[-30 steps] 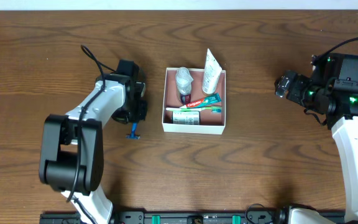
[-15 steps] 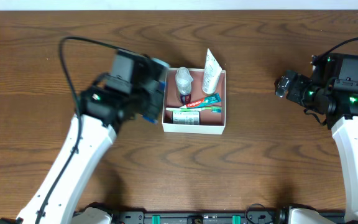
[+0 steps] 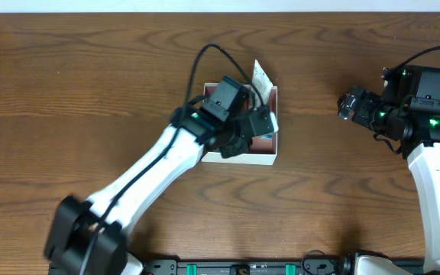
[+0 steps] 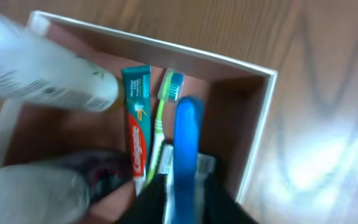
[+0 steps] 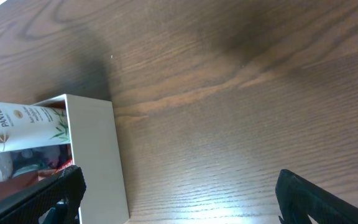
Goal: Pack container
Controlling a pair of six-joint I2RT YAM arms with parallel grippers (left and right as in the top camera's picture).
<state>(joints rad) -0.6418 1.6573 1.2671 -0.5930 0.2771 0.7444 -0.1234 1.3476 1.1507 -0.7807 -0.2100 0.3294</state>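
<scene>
L gripper (image 4: 183, 190) clamps blurry blue item (image 4: 186, 137) over container (image 4: 257, 134).

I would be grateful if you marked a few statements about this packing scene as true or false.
1. The left gripper is shut on a blue item above the container. True.
2. The toothpaste tube lies on the table outside the container. False: it lies inside, beside the green toothbrush.
3. The right gripper is open and holds nothing. True.
4. The right gripper hovers over the container. False: it is off to the container's side, over bare table.
</scene>
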